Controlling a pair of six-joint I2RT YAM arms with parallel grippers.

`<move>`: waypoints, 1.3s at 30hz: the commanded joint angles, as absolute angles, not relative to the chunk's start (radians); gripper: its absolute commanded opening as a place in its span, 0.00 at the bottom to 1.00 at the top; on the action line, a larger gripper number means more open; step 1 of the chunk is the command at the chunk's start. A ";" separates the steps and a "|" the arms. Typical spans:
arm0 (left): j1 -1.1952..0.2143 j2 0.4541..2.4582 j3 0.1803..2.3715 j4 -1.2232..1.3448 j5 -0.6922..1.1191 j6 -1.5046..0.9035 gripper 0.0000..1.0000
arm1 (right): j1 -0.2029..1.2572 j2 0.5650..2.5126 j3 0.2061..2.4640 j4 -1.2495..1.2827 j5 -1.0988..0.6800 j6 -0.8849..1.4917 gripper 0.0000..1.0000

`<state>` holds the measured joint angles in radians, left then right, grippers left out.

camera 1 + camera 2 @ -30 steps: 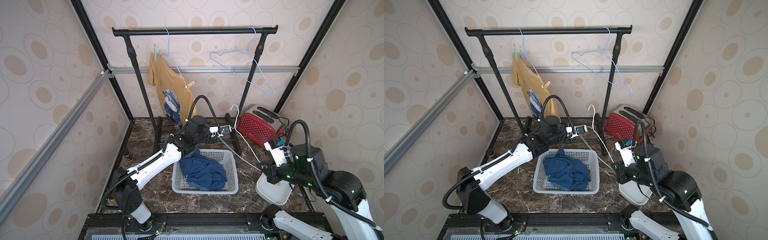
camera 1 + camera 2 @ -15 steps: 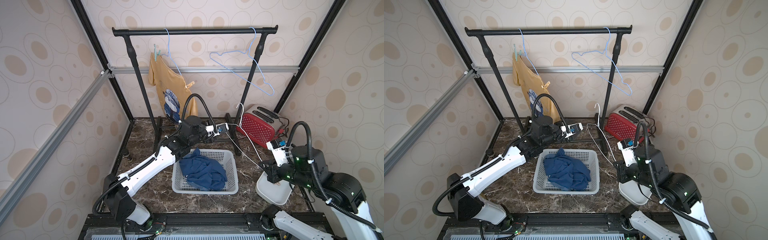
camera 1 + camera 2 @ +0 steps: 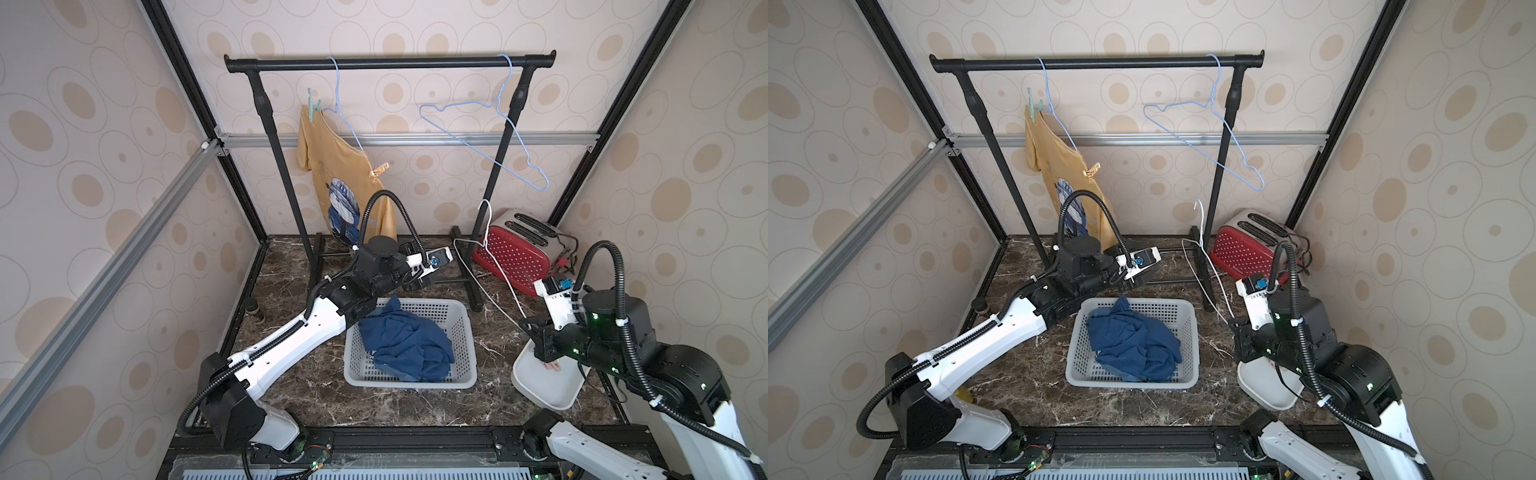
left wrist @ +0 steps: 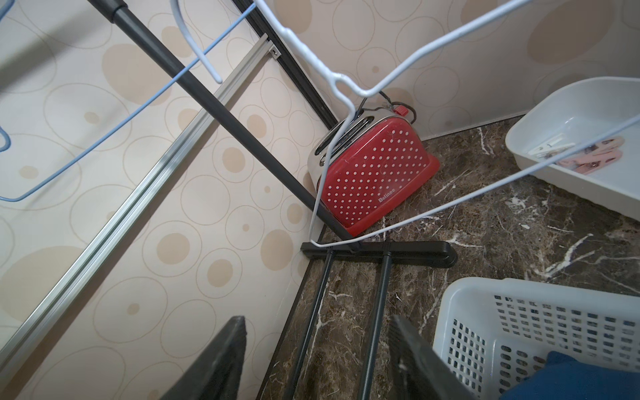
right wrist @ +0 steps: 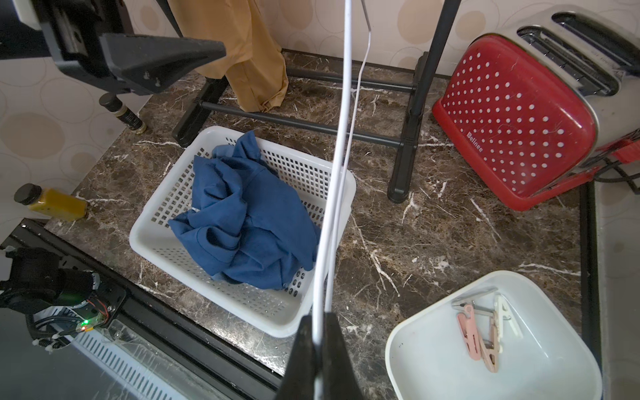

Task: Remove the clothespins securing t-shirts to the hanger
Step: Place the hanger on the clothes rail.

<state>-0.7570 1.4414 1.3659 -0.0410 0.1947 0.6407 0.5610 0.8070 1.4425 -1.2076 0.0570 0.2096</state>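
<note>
A mustard-yellow t-shirt (image 3: 332, 166) hangs from a blue hanger (image 3: 340, 104) on the black rack (image 3: 386, 63). A teal clothespin (image 3: 312, 104) clips its top shoulder and a tan clothespin (image 3: 379, 169) its lower one. A blue t-shirt lies crumpled in the white basket (image 3: 467, 332). My right gripper (image 5: 318, 322) is shut on the wire of a bare white hanger (image 5: 341, 145), which is held up in front of the rack's right post. My left gripper (image 4: 317, 322) is open and empty above the rack's foot bars, behind the basket. Several pink and white clothespins (image 5: 481, 332) lie in the white tray (image 5: 433, 346).
A second blue hanger (image 3: 490, 137) hangs bare on the rail. A red dotted toaster (image 3: 515, 257) with its cable stands at the back right. A small dark bottle (image 3: 253, 307) and a yellow bottle (image 5: 52, 204) are near the left wall.
My left gripper opened, let go of the white hanger, and drew back slightly. The hanger's hook swung right in front of the rack post. The right gripper kept its hold.
</note>
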 commanded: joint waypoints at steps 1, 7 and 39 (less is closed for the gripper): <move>-0.750 1.395 1.351 -0.035 0.184 0.599 0.67 | 0.561 0.826 1.459 -1.163 0.091 0.174 0.00; -0.750 1.351 1.291 -0.033 0.181 0.570 0.68 | 0.560 0.894 1.533 -1.096 0.062 0.110 0.00; -0.754 1.183 1.041 0.000 0.132 0.474 0.69 | 0.302 1.356 2.020 -0.774 -0.354 0.106 0.00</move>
<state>-0.7570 1.2060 1.0382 -0.0326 0.1375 0.4934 0.3309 1.3415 1.9842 -0.8471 -0.2596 0.0658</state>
